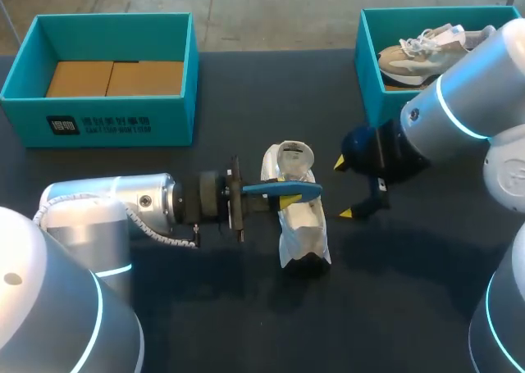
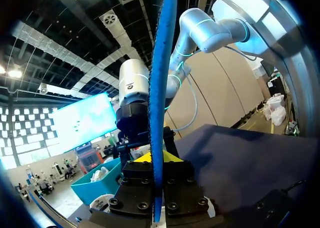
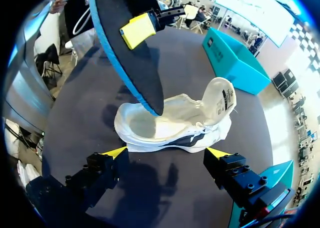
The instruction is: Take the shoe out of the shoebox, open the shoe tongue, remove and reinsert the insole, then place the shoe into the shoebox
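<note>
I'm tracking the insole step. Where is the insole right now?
In the head view, the insole is clamped in the left gripper, held over the white shoe and left of the right gripper.

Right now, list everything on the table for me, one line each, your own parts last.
white shoe: one, white with dark trim, middle of the table, tongue pulled open
insole: one, blue, held edge-up over the white shoe's opening
near-left shoebox: one, teal, table's far left
cardboard: brown, inside the near-left shoebox
near-right shoebox: one, teal, table's far right
second shoe: one, beige and grey, inside the near-right shoebox
table: one, dark, under it all
left claw: shut on the insole
right claw: open, beside the white shoe
</note>
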Robot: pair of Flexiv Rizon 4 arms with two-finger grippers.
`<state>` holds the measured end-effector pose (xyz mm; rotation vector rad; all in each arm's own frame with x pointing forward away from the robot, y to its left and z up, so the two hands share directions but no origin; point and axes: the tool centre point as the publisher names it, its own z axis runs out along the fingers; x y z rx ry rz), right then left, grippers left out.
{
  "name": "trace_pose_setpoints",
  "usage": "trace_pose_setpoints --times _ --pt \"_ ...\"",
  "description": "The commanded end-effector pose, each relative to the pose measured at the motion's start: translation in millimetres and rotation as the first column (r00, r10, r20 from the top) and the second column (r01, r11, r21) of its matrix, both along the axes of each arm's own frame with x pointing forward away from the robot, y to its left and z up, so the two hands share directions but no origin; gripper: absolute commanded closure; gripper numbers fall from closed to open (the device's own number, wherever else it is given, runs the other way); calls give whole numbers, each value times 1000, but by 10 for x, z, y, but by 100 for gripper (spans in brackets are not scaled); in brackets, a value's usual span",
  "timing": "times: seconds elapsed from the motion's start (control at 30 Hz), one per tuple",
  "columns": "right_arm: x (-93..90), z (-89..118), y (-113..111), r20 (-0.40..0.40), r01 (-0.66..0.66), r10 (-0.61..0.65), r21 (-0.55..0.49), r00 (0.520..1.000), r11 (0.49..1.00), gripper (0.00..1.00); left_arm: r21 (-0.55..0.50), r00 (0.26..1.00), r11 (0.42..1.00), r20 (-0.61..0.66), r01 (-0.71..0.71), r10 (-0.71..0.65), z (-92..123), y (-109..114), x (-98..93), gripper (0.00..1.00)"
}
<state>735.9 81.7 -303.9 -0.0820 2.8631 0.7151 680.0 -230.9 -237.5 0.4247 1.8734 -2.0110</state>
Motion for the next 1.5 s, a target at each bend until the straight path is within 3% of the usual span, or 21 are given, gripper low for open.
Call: trace_pose_setpoints --times 0.03,0.5,0.8,1.13,1.5 --pt "-38 19 -14 5 2 -2 -1 1000 1000 0 9 1000 1000 -5 1 -1 -1 -52 -3 100" --pt "-38 19 -14 5 2 -2 -1 1000 1000 0 80 1000 997 -7 11 -10 -171 -50 0 100" --pt "-38 19 -14 5 2 -2 -1 1000 1000 0 109 1000 994 -8 14 -13 -144 10 -53 100" --pt "-38 19 -14 5 2 -2 -1 1000 1000 0 131 1000 991 -27 13 -10 -275 -98 -107 100" --pt "-38 19 -14 5 2 -2 -1 1000 1000 0 142 1000 990 -7 -3 4 -368 -151 -22 100"
